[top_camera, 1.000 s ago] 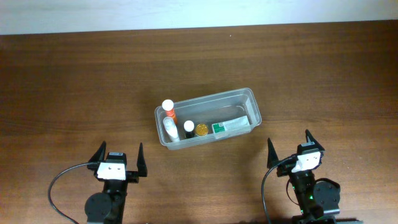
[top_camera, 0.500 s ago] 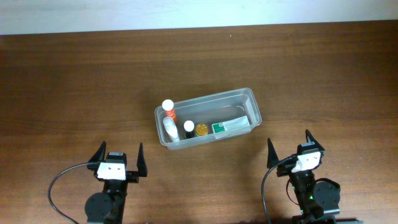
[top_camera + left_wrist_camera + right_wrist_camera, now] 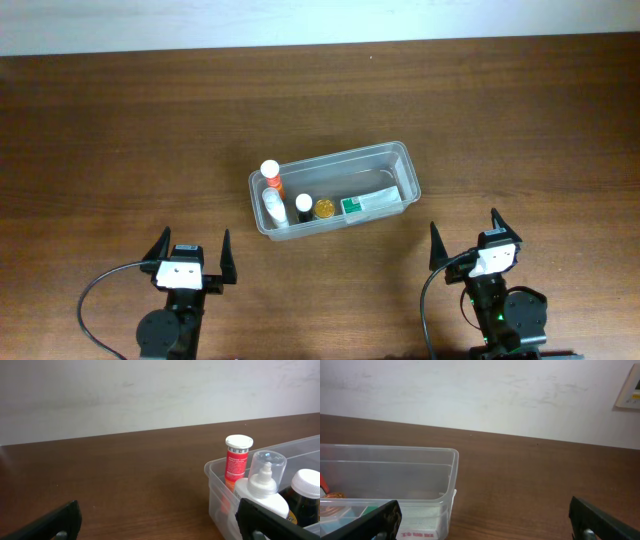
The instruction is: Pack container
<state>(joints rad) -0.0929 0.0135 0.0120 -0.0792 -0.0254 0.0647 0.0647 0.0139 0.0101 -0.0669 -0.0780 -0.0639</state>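
The clear plastic container sits mid-table. Inside it stand an orange bottle with a white cap, a white bottle with a clear cap, a dark bottle with a white cap, a gold-lidded jar, and a white-and-green carton lies along the near wall. The left wrist view shows the container's left end with the orange bottle. The right wrist view shows its right end and the carton. My left gripper and right gripper are open and empty, near the front edge, apart from the container.
The brown wooden table runs to a white wall at the back. A cable loops beside the left arm base. A wall switch plate shows at the far right of the right wrist view.
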